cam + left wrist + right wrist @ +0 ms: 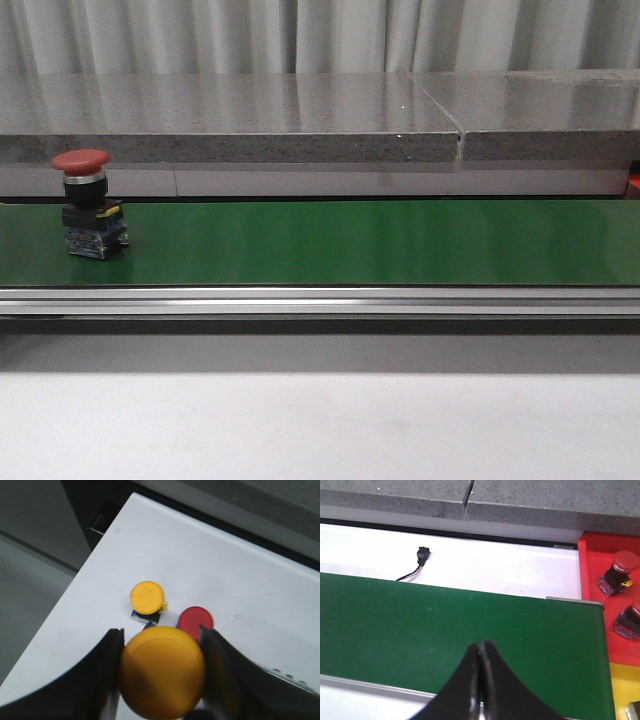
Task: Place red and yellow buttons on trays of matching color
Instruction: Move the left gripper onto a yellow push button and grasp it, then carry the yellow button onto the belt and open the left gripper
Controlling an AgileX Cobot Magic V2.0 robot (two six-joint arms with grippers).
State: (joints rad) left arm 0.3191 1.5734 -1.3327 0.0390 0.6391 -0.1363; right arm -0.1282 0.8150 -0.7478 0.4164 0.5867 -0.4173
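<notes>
My left gripper (pixel 161 636) is shut on a yellow button (pixel 162 671), held above a white table. Below it on that table stand another yellow button (pixel 147 597) and a red button (pixel 196 622). In the front view a red button (pixel 86 202) stands at the left end of the green belt (pixel 350 242); neither gripper shows there. My right gripper (pixel 480 647) is shut and empty above the belt (pixel 445 630). A red tray (pixel 607 580) beside the belt's end holds two red buttons (pixel 619 572). A yellow tray (pixel 624 690) lies next to it.
A grey stone ledge (pixel 300 120) runs behind the belt. An aluminium rail (pixel 320 300) edges the belt's front. A small black connector with a cable (pixel 421 556) lies on the white surface behind the belt. The white table's edge (pixel 75 580) drops off to the floor.
</notes>
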